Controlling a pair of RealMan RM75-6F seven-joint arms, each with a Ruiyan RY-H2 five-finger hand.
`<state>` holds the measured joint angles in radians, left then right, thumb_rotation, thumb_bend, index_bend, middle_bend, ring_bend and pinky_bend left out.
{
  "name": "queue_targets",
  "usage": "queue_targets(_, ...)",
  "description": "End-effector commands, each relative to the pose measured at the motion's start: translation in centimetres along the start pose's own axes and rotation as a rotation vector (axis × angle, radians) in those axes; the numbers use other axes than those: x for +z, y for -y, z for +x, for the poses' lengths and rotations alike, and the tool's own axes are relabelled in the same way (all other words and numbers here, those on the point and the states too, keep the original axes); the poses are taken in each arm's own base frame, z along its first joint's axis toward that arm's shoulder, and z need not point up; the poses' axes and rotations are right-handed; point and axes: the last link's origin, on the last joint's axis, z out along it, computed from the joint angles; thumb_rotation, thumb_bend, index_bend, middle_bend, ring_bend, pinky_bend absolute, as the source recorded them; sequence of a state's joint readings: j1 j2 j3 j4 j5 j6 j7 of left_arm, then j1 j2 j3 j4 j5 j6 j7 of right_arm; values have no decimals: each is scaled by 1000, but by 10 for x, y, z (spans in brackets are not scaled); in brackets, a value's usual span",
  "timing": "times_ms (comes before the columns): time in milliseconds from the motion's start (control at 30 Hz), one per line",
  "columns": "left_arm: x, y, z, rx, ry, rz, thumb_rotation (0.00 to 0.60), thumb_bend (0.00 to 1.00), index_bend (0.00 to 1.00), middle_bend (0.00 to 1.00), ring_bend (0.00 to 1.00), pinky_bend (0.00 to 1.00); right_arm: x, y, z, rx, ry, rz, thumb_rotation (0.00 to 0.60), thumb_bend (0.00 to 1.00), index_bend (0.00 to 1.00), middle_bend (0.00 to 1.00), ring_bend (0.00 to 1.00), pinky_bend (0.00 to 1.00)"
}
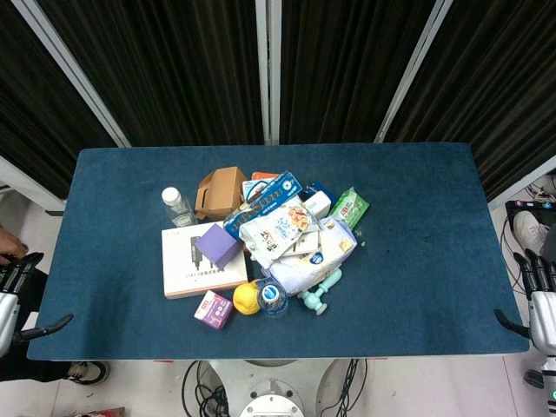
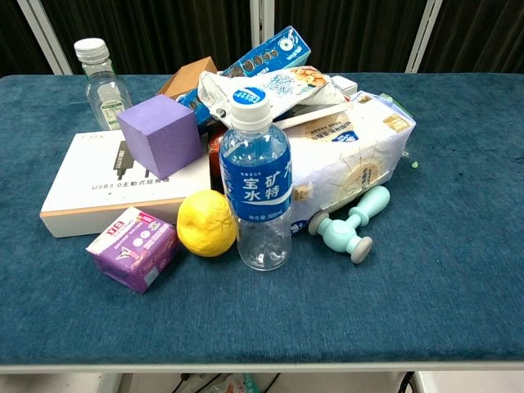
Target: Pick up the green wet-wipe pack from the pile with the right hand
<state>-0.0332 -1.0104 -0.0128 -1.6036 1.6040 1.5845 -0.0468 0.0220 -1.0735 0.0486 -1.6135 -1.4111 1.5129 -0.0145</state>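
The green wet-wipe pack [image 1: 350, 208] lies flat on the blue table [image 1: 417, 261], at the right edge of the pile, leaning against a white-and-blue pack [image 1: 317, 203]. Its right side is free. In the chest view it is hidden behind the pile. My right hand [image 1: 540, 295] hangs beside the table's right front corner, far from the pack, with fingers apart and holding nothing. My left hand [image 1: 12, 294] sits off the left front corner, likewise spread and holding nothing. Neither hand appears in the chest view.
The pile holds a white box [image 1: 187, 261] with a purple cube [image 1: 217, 245] on it, a brown carton [image 1: 220, 192], a blue biscuit box [image 1: 265, 200], snack bags, a lemon [image 2: 206, 223], a water bottle [image 2: 256, 184], a teal toy [image 2: 352, 225] and a purple packet [image 2: 133, 248].
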Motion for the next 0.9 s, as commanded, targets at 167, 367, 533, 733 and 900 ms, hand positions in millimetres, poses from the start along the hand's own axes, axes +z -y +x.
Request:
queue_targets(167,-1,0,0,0,5,2,289,60,87,108,144,254,1,2,1,4,-4,9,600,97,0,0,0,0)
queue_targets(367,-4,1,1,2,4,4,293,60,87,108,144,255,17,7,0,-20,23,40,600,97,0,0,0,0)
queue_targets(533,-6,5,4,-4,-7,15,290,59,87,108,144,254,55,36,2,-91,62,150,600,97,0,0,0,0)
queue_targets(733,-6,11,0,-12,-4,31,291,59,87,108,144,254,129,100,-6,-141,113,276,600,97,0,0,0,0)
queue_targets(900,-9,13,-3,-25,-6,40,289,59,87,108,144,255,175,144,-26,-201,157,330,600,117,0,0,0,0)
